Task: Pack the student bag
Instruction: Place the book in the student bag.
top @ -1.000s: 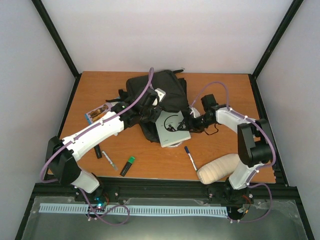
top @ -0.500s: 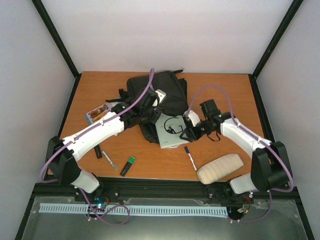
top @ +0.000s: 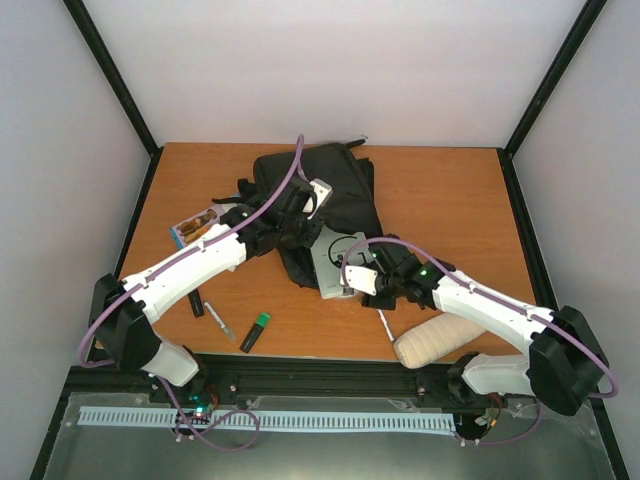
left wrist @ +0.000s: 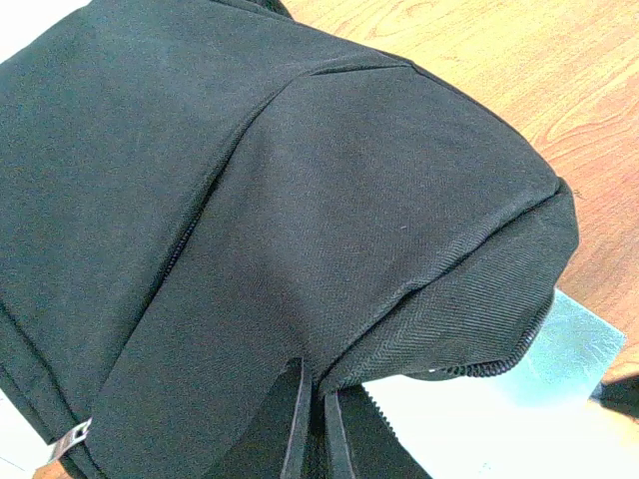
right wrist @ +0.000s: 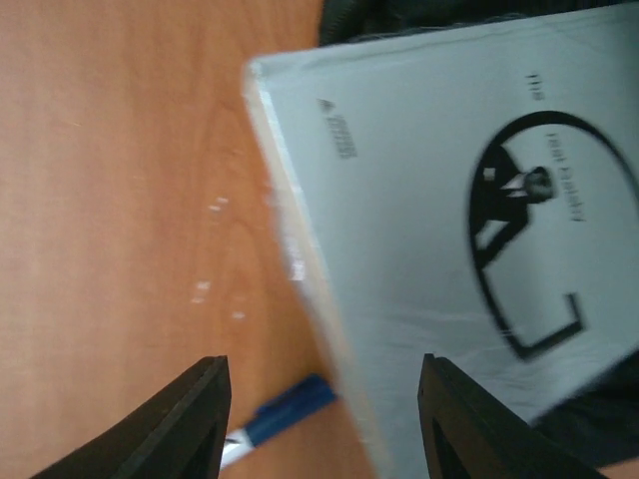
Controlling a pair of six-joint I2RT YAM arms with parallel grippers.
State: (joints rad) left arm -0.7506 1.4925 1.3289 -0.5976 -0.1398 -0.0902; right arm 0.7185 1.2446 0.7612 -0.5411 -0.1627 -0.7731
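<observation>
Where the student bag (top: 325, 185) lies mid-table, the left gripper (left wrist: 312, 429) is clenched, seemingly on its mouth fabric, while the right gripper (right wrist: 324, 424) stands parted astride the book (right wrist: 429, 230), short of the bag.

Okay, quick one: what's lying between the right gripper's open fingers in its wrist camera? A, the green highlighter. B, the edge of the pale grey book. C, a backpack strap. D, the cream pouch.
B: in the right wrist view the edge of the pale grey book runs between the spread fingers of the right gripper, with a blue-capped pen beside it.
</observation>
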